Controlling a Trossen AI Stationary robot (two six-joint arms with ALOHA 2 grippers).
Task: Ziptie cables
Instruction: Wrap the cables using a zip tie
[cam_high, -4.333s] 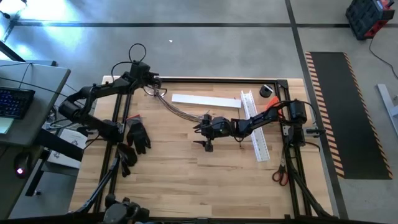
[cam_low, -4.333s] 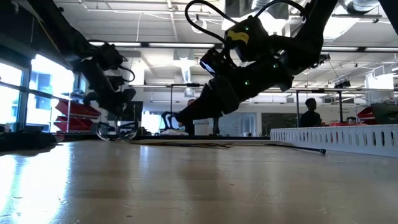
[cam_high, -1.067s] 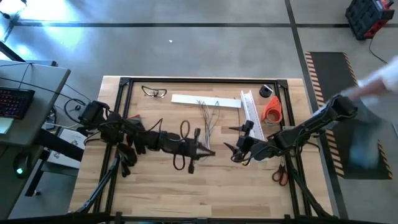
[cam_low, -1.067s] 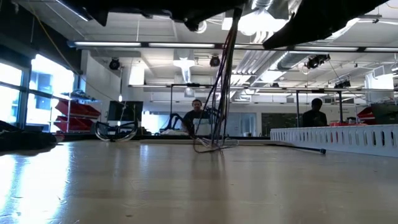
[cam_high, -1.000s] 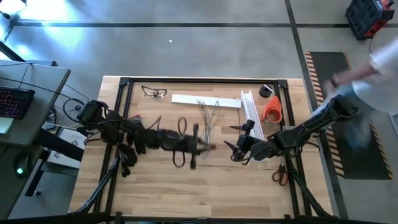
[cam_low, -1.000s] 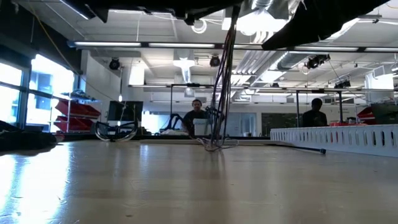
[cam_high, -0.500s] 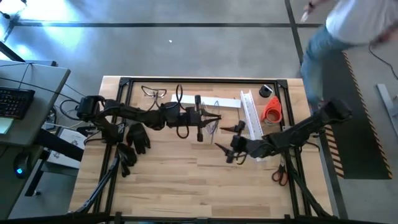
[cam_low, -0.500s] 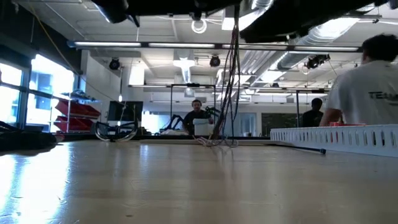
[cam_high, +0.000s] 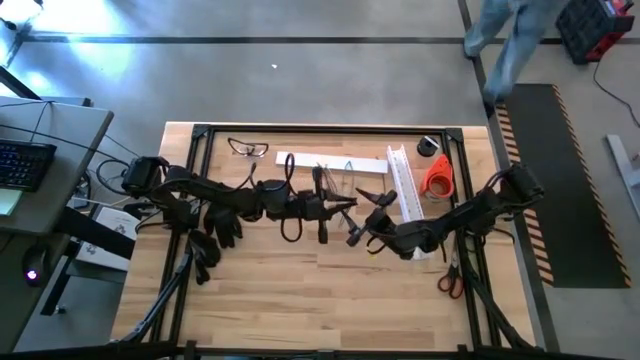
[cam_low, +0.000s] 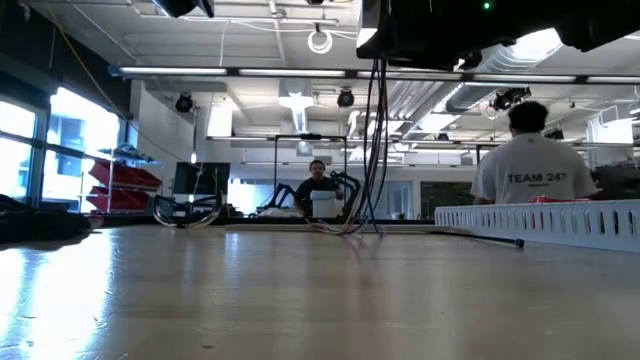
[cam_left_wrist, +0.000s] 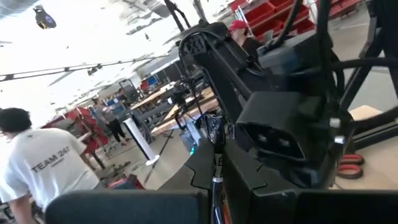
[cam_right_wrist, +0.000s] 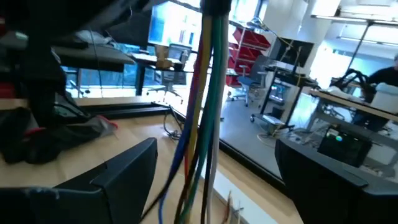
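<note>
The cables, a bundle of thin wires, hang from my left gripper over the table's middle. Their lower ends lie fanned on the wood. My right gripper is open right beside it. In the right wrist view the hanging bundle passes between its two fingers, and I cannot see either finger touching it. A thin dark strip, the ziptie, lies flat on the table in front of the white channel. My left gripper pinches the cables' upper part between its shut fingers, which come in about level from the table's left. The bundle hangs straight below the hold, fairly taut, with only its lower ends resting on the table.
A white slotted channel, a flat white strip, an orange tape roll and clear glasses lie toward the far edge. Black gloves lie at the left, scissors at the right. A person stands beyond the table.
My left gripper has carried the cables up and toward the table's middle, their ends trailing on the wood. My right gripper, still open, has turned its wrist and risen to the hanging bundle. A person has walked past the table's right side.
</note>
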